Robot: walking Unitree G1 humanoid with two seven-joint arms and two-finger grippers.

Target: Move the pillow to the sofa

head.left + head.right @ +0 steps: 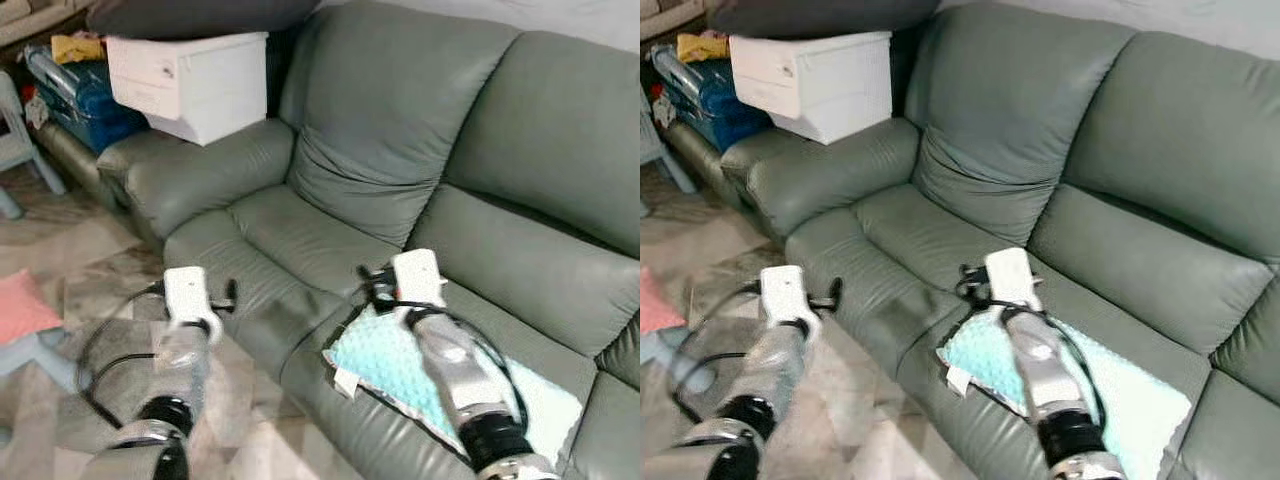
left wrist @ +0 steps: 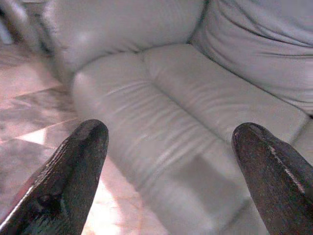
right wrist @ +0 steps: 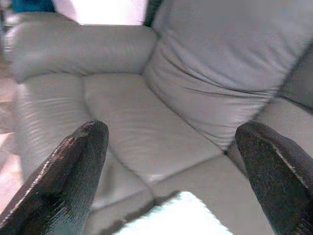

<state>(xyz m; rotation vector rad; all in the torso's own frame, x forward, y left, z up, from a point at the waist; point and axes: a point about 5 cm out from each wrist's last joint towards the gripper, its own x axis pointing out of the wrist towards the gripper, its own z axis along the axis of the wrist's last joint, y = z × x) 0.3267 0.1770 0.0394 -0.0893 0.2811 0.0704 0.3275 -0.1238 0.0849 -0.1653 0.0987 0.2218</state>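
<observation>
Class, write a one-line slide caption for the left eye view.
Light blue pillow lies on the grey sofa seat, the open right pincer above its edge.

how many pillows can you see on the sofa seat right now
1. A light mint pillow lies flat on the sofa seat's front edge, under the right arm. Part of it is hidden by the arm.

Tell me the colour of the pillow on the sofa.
Pale mint green; the pillow lies on the sofa seat, clearest in the left eye view.

Spread right hand (image 3: 173,161) above sofa (image 3: 146,107), pillow (image 3: 176,218)
</observation>
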